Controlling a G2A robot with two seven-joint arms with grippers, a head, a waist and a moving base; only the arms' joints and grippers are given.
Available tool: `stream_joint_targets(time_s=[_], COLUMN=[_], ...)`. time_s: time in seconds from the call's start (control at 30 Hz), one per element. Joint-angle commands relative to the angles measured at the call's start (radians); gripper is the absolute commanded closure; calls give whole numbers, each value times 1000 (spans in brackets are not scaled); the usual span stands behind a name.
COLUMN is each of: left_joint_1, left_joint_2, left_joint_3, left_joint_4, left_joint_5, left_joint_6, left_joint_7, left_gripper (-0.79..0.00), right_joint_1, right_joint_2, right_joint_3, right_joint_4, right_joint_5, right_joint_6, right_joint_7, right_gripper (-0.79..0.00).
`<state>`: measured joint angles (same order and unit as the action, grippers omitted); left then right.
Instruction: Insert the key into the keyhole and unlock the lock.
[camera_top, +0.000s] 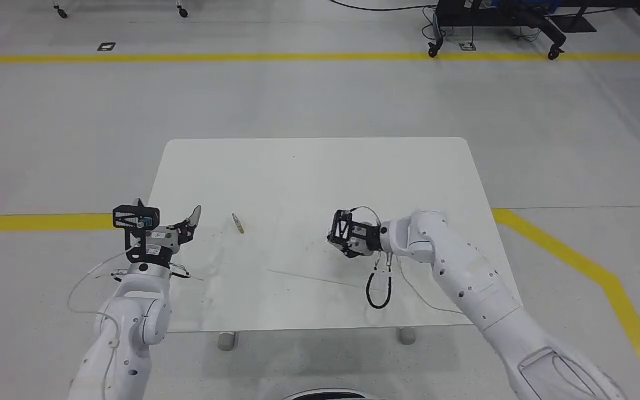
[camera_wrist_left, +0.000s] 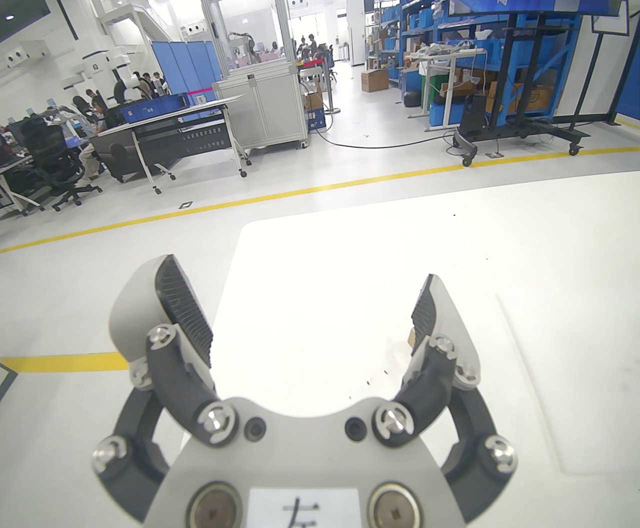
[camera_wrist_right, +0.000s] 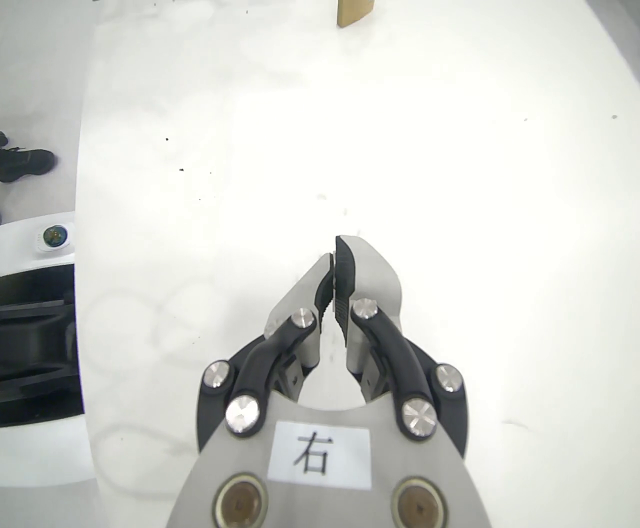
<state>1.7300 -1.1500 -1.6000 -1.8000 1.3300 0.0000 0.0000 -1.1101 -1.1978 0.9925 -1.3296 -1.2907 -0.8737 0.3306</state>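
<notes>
The left gripper (camera_top: 190, 224) hung just to the left of the small brass-coloured metal lock (camera_top: 237, 222). Its ribbed black fingers (camera_wrist_left: 182, 310) were spread wide, with nothing between them. The lock stood on its narrow edge on the white rectangular table (camera_top: 400, 165). Its long axis ran roughly away from the robot, crosswise to the line joining the two grippers. Which end carried the keyhole was too small to tell.

Well to the right of the lock, the right gripper (camera_top: 338, 233) pointed towards it with its dark pads (camera_wrist_right: 345, 270) pressed together. Whether they pinched the key could not be made out.

The left arm was much the nearer to the lock, so it looked the likelier one to steady it. The right gripper would have had to travel leftward, and any key it carried would have needed turning into line with the lock's long axis.
</notes>
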Motion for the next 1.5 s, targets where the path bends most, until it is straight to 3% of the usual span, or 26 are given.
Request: stream_joint_targets(time_s=[0.0,0.2,0.3,0.4,1.07,1.23,1.47], left_joint_1=[0,0,0,0,0,0,0], left_joint_2=[0,0,0,0,0,0,0], left_joint_3=[0,0,0,0,0,0,0], left_joint_4=[0,0,0,0,0,0,0], left_joint_5=[0,0,0,0,0,0,0], left_joint_6=[0,0,0,0,0,0,0], left_joint_7=[0,0,0,0,0,0,0], left_gripper=[-785,-785,-785,-785,-785,-785,-785], right_joint_1=[-53,-283,-367,-405,-399,-300,-134], right_joint_2=[19,66,80,89,87,82,90], right_joint_3=[70,318,415,487,473,381,174], right_joint_4=[-59,-193,-204,-187,-192,-114,-13], right_joint_5=[-43,-14,79,175,193,404,909], right_joint_6=[41,160,97,45,49,-138,-139], right_joint_7=[-107,-477,-626,-667,-651,-517,-197], right_gripper=[0,0,0,0,0,0,0])
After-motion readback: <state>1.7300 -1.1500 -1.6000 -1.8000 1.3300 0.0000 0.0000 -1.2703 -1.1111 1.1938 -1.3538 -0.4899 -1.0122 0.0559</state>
